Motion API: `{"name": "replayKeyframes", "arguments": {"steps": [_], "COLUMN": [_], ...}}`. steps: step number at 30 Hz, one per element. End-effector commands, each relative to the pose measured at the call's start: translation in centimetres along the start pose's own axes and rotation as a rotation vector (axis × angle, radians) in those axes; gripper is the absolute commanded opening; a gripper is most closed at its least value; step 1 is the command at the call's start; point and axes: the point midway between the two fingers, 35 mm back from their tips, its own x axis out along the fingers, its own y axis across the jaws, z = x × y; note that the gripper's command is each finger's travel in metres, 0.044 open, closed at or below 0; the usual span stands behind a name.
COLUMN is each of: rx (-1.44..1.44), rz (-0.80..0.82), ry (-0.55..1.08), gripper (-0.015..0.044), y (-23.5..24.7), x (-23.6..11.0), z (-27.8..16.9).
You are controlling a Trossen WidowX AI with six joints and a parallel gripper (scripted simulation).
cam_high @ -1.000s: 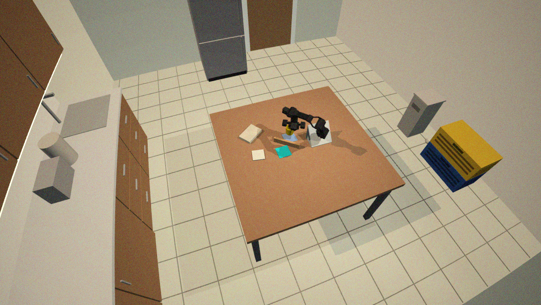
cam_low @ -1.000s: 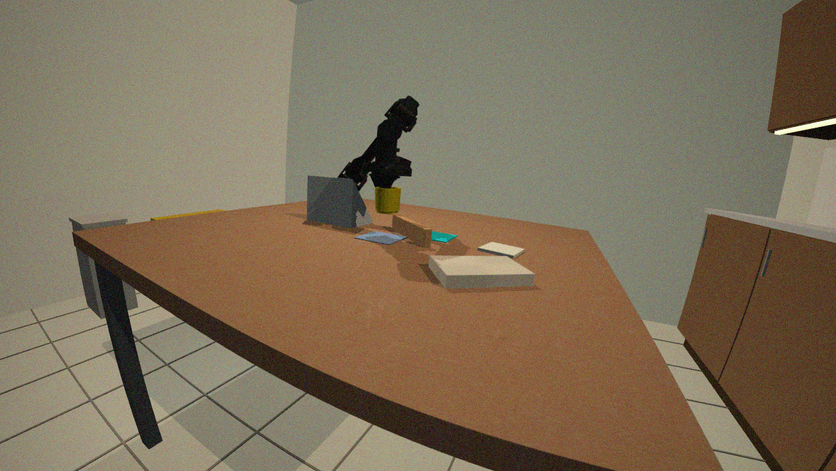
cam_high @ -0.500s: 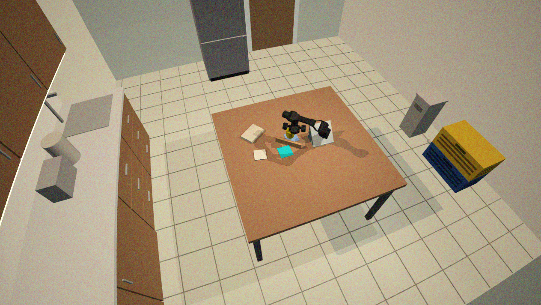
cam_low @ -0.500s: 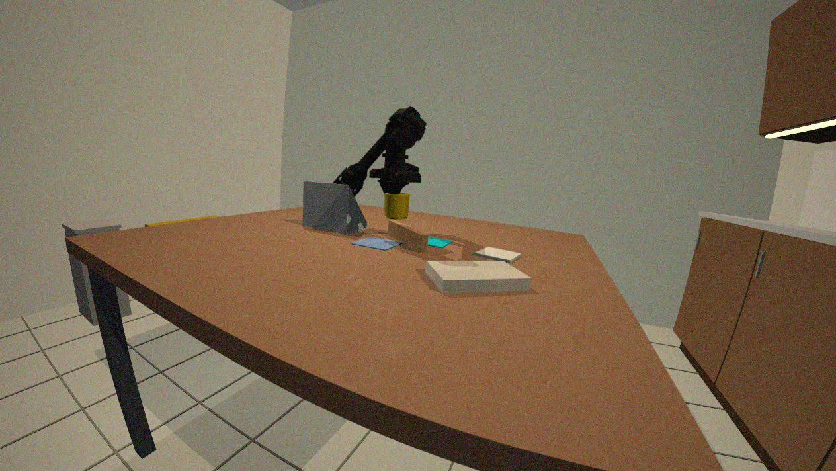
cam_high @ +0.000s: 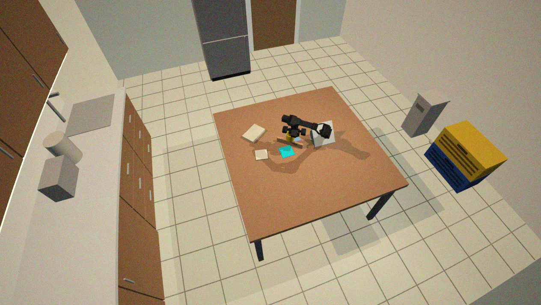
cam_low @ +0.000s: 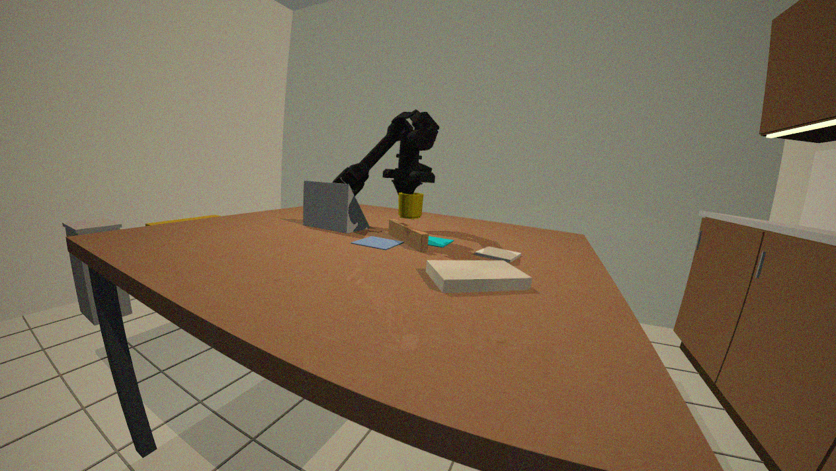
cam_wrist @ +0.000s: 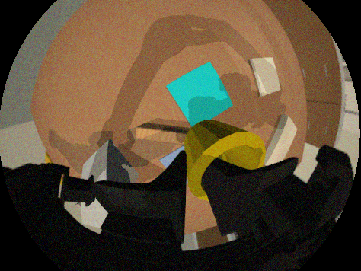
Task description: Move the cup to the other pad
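Exterior: gripper [cam_low: 408,188] clamped on yellow cup [cam_low: 410,204], lifted above wooden bar [cam_low: 408,235]; mid-carry from blue pad [cam_low: 376,242]; next, level travel to teal pad [cam_low: 439,240], gentle lowering, then release.

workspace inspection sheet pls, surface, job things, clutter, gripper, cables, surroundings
surface: brown table, square, dark legs.
job's things: yellow cup held above the table, upright; blue pad and teal pad lie flat on either side of a wooden bar; marbles not visible.
clutter: thick pale slab, small pale tile, grey box by the arm's base.
gripper: gripper shut on the cup's rim, pointing down.
cables: nothing seen.
surroundings: fridge, counter with cabinets, grey bin, yellow and blue crate, tiled floor.
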Motion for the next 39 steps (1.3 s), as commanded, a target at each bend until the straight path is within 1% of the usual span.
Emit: {"name": "replayKeyframes", "arguments": {"steps": [1, 23, 39], "rx": [-0.002, -0.003, -0.003], "rz": [-0.007, -0.007, -0.007], "ry": [-0.005, -0.008, -0.008], "gripper": [0.0, 0.0, 0.0], "y": [-0.3, -1.3, -1.4], "x": [-0.2, -0.7, 0.9], "z": [1.3, 7.3, 7.5]}}
